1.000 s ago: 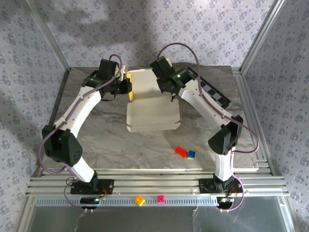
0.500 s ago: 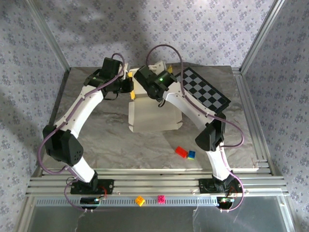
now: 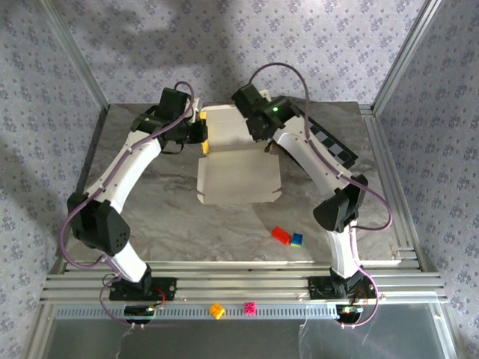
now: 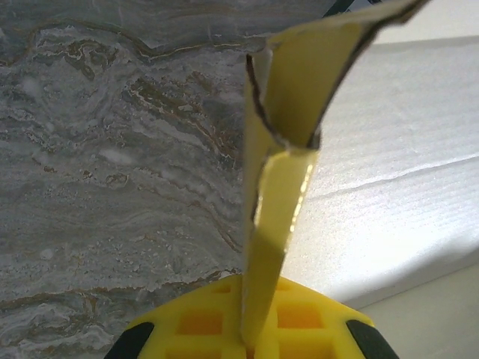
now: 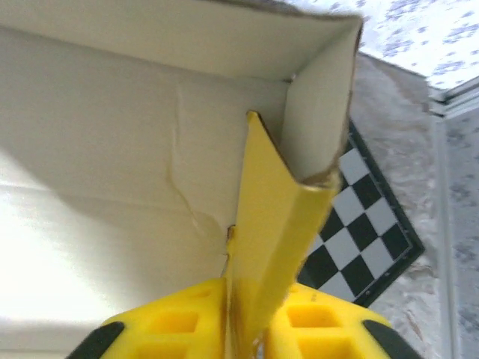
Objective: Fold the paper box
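Left of the left tool (image 3: 203, 139) the counter (image 3: 142, 209) lies bare; right of the right tool (image 3: 262, 139) lies the checkerboard mat (image 3: 334, 147); between them stand the paper box (image 3: 239, 176) walls.

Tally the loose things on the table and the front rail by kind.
paper box: 1
checkerboard mat: 1
toy bricks: 4 (red, blue, yellow, pink)
total: 6
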Robot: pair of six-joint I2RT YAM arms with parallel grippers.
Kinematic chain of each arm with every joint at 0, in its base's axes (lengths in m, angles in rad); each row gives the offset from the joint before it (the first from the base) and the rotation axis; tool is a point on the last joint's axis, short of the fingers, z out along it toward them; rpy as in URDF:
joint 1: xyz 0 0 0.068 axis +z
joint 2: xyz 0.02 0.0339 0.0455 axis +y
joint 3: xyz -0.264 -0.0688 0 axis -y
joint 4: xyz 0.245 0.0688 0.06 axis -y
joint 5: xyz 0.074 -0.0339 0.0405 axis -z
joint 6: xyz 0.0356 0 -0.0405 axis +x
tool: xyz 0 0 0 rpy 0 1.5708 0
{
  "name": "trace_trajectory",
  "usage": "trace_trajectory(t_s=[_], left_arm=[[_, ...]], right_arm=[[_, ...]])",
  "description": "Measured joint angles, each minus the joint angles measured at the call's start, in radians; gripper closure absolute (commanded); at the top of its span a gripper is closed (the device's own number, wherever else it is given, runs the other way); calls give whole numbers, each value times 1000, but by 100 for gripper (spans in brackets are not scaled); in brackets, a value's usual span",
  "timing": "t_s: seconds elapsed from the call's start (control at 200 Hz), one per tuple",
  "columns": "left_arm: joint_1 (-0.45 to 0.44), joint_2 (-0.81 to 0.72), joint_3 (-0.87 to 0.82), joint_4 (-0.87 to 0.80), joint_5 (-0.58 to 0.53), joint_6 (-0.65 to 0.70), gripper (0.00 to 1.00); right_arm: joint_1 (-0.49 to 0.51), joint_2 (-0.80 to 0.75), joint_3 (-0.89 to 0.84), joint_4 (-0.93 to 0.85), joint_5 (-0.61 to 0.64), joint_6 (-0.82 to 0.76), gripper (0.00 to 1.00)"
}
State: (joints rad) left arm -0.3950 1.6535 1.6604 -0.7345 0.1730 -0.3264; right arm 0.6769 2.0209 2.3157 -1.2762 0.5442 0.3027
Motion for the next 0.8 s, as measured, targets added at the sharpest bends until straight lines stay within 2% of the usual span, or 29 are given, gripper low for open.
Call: trace_trajectory(t_s=[0.175, 0.365, 0.46, 0.575, 0.615, 0.665, 0.8], left_arm=[[0, 4, 13, 0, 2, -4, 100], [1, 6, 14, -14, -3, -7, 100], [1, 6, 16, -24, -3, -7, 100], [1, 17, 29, -29, -5, -8, 100], [0, 20, 34, -29, -5, -8, 100], [0, 23, 37, -31, -1, -8, 100], [-1, 35, 45, -33, 4, -16, 100]], right_arm=[[-37, -5, 0, 0, -157, 5, 71], [-40, -23, -36, 5, -201, 16, 74], [-42, -24, -43, 7, -200, 21, 81], [-42, -24, -43, 6, -171, 23, 85], [-41, -24, -43, 5, -155, 22, 89], [-37, -24, -45, 8, -135, 32, 100], [-18, -24, -57, 12, -65, 41, 100]])
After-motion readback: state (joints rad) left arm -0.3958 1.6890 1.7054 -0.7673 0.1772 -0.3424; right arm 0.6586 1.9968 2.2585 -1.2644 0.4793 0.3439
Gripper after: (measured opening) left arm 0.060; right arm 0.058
